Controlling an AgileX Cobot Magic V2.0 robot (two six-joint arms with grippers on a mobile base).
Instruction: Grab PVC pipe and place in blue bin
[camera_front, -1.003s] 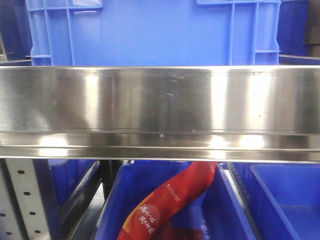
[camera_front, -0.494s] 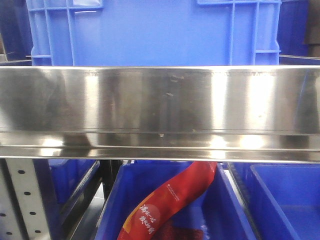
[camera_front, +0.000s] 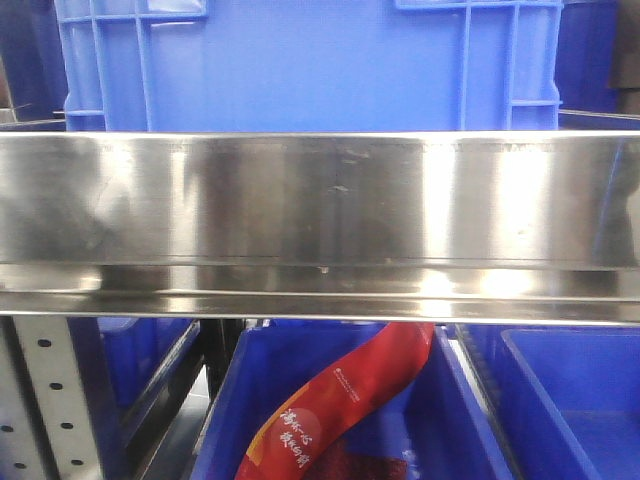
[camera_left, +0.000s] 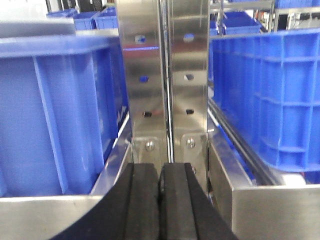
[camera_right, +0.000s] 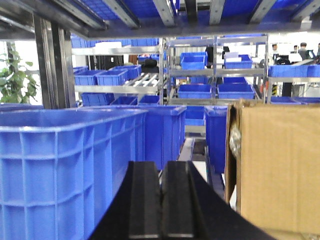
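While steel beam (camera_front: 320, 200) blocks front view, left end effector (camera_left: 160, 175), right end effector (camera_right: 161, 172) pressed closed, empty.

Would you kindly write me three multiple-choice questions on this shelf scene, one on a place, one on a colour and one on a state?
1. Where does the red packet lie in the front view?
A. In a blue bin below the steel beam
B. On top of the beam
C. On the floor

2. What colour is the box at the picture's right, beside the right gripper?
A. Blue
B. Cardboard brown
C. White

3. How do the jaws of the left gripper stand?
A. Wide open
B. Shut on a pipe
C. Shut, with nothing between them

Key: 1 A, the packet lies inside the bin under the beam; 2 B, its side is plain brown cardboard; 3 C, the black pads meet with no gap.
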